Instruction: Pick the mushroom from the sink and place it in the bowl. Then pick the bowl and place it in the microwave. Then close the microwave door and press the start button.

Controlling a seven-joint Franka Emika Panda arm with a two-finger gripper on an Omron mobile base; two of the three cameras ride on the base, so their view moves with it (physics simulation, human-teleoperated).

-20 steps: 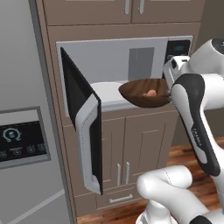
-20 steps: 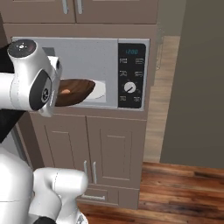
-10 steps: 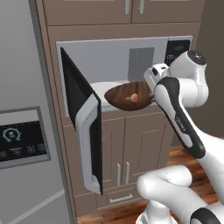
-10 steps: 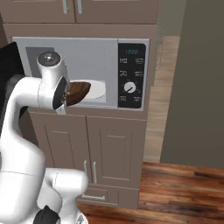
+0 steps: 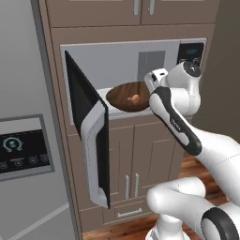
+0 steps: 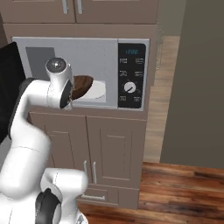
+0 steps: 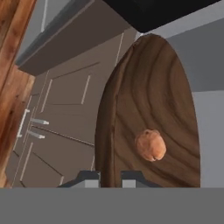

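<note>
Hand view, hand [image 7: 110, 177] gripping rim of dark wood-grained bowl [image 7: 148, 87], small orange-tan mushroom [image 7: 150, 145] inside.

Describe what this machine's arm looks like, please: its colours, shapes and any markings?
The arm is glossy white, built of thick rounded tube segments joined by bulbous elbows. Round dark grey caps mark the joints, one atop the upper joint, and a bold black stripe with small lettering runs along the forearm. No loose cables show. The tool ends in two small dark grey fingertips.
</note>
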